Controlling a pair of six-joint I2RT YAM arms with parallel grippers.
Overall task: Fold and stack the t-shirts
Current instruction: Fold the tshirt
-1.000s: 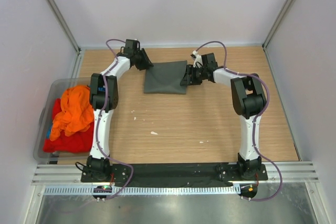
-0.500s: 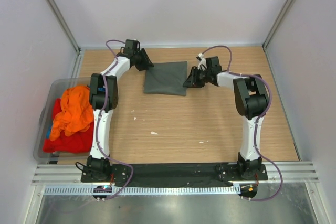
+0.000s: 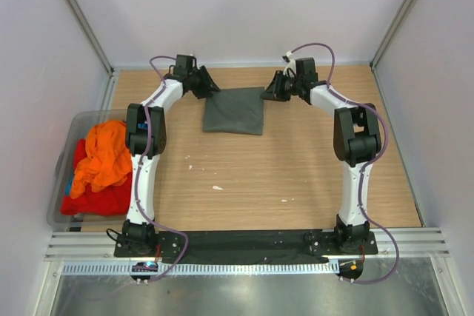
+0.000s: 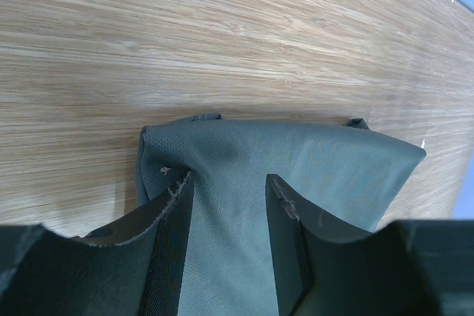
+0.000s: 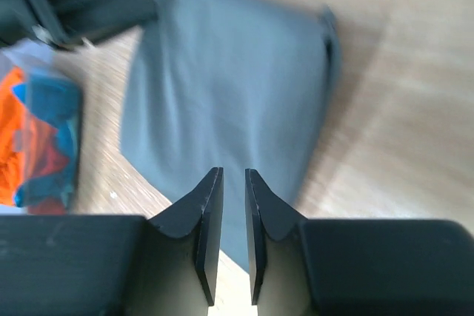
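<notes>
A dark grey-green t-shirt (image 3: 234,110) lies folded into a rectangle at the far middle of the table. My left gripper (image 3: 208,88) is at its far-left corner. In the left wrist view its jaws (image 4: 229,184) stand open over the flat cloth (image 4: 311,160), gripping nothing. My right gripper (image 3: 268,95) hovers by the far-right corner. Its jaws (image 5: 234,173) are nearly together above the shirt (image 5: 222,86), with a thin empty gap between them. The orange t-shirt (image 3: 104,155), the red one (image 3: 92,199) and a bit of blue (image 3: 68,183) lie bunched in the bin.
The translucent grey bin (image 3: 63,155) sits at the table's left edge. Small white specks (image 3: 217,187) dot the wooden table (image 3: 296,168). White walls with metal frame posts close in the far and side edges.
My right gripper has pulled off the shirt's right edge toward the far-right corner, and its jaws have narrowed. My left jaws have widened over the cloth. The shirt stays flat.
</notes>
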